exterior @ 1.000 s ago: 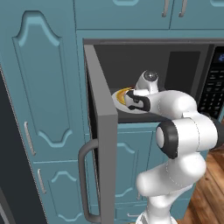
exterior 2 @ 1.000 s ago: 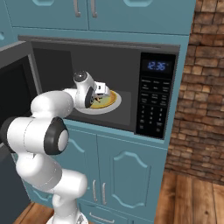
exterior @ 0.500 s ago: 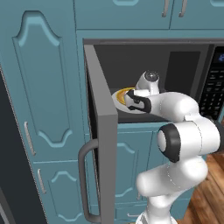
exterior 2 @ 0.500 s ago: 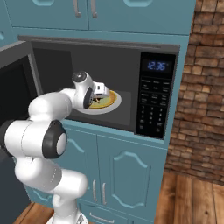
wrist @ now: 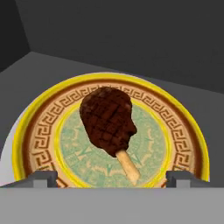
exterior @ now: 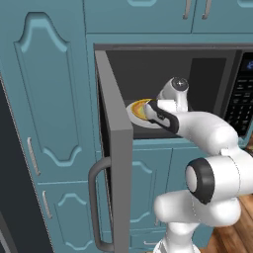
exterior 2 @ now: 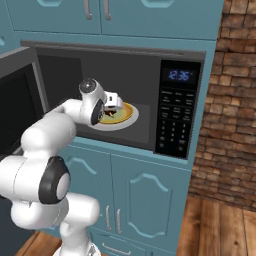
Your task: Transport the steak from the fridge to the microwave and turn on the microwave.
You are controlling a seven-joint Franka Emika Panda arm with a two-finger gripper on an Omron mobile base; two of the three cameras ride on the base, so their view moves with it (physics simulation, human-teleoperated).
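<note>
The steak (wrist: pixel 108 123), a dark reddish-brown lump with a pale bone end, lies free on a round plate (wrist: pixel 183 131) with a yellow rim and a patterned centre. That plate (exterior 2: pixel 128 117) sits on the floor of the microwave (exterior 2: pixel 150 55), whose door (exterior: pixel 116 148) is swung wide open to the left. My gripper (wrist: pixel 111 180) is open, its fingertips (wrist: pixel 43 179) set wide on either side just short of the steak. My gripper (exterior: pixel 149 109) reaches into the cavity over the plate (exterior: pixel 138 106). The fridge is out of view.
The black keypad strip (exterior 2: pixel 175 120) with a lit clock is on the microwave's right. Teal cabinet doors (exterior: pixel 49 99) surround the microwave above, below and to the left. A brick wall (exterior 2: pixel 230 100) stands at the right. The open door's grey handle (exterior: pixel 94 207) juts toward the base.
The jaws have spread wide and let go of the steak, which now rests on the plate. The hand has drawn back a little.
</note>
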